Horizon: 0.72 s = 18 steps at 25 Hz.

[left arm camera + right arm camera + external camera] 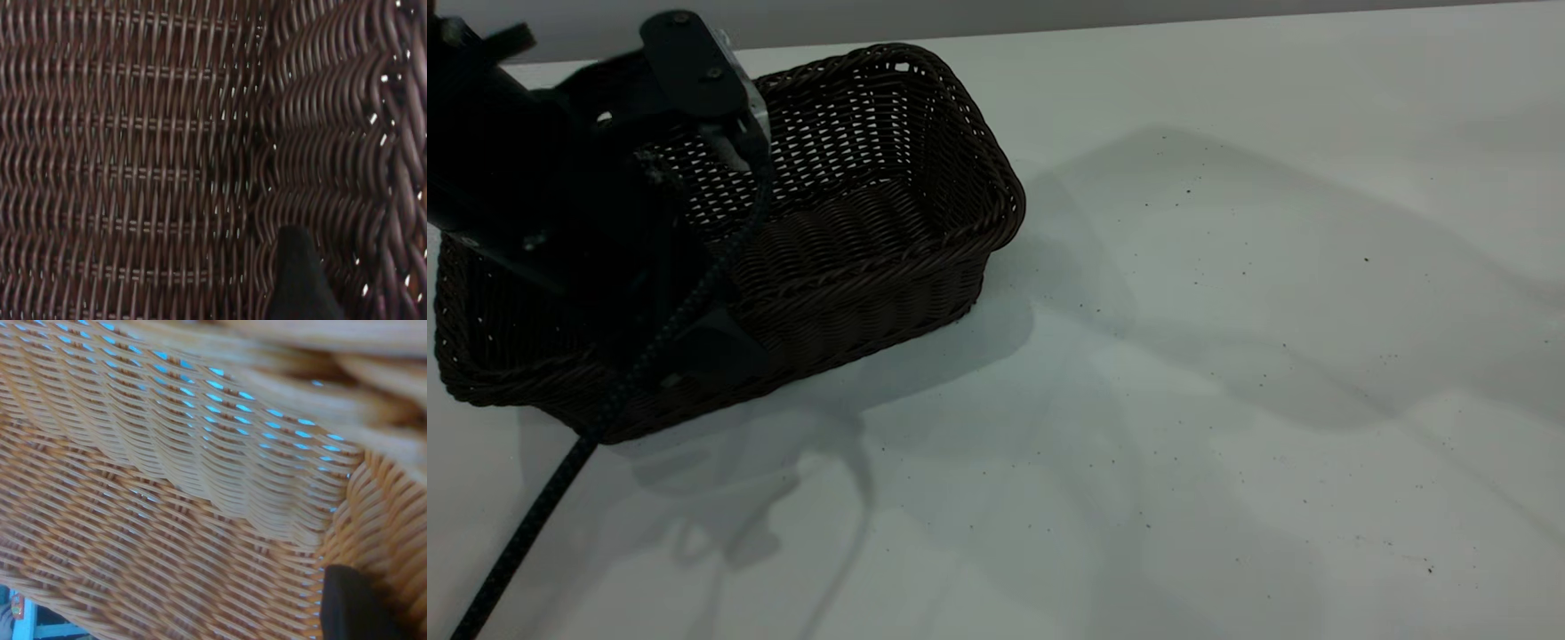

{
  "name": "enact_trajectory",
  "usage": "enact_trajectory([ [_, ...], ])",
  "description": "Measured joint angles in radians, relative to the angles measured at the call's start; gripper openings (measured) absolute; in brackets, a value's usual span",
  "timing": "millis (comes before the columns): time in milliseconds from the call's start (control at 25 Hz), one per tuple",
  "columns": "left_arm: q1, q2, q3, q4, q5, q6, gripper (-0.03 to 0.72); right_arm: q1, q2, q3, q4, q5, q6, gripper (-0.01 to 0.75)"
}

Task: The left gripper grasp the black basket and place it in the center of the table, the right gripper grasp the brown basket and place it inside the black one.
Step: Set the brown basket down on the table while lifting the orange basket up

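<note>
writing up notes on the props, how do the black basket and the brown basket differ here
Colour: the black basket is very dark brown-black, the brown basket orange-tan.
Visibility: the black basket sits on the table in the exterior view under the left gripper; the brown basket shows only close up in the right wrist view.
Both are woven wicker with open-weave sides.

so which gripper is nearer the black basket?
Left. The left gripper is at the black basket, reaching into it. The right gripper is off the exterior view, at the brown basket.
</note>
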<state>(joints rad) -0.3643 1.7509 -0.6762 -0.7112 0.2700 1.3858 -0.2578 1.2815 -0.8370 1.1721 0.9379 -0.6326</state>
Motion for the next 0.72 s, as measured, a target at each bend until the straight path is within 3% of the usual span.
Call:
enact_trajectory([
  [160, 0.0, 0.001, 0.0, -0.05, 0.001, 0.069, 0.316, 0.0, 0.0, 0.0, 0.002, 0.0, -0.003, 0.113],
  [320, 0.0, 0.001, 0.0, -0.122, 0.004, 0.167, 0.138, 0.0, 0.0, 0.0, 0.006, -0.002, -0.012, 0.113],
  [520, 0.0, 0.001, 0.0, -0.209, 0.034, 0.187, 0.132, 0.0, 0.001, 0.0, 0.018, -0.003, -0.029, 0.113],
  [720, -0.008, 0.001, 0.0, -0.208, 0.149, 0.186, 0.132, 0.0, 0.001, 0.001, 0.027, -0.002, -0.045, 0.113],
])
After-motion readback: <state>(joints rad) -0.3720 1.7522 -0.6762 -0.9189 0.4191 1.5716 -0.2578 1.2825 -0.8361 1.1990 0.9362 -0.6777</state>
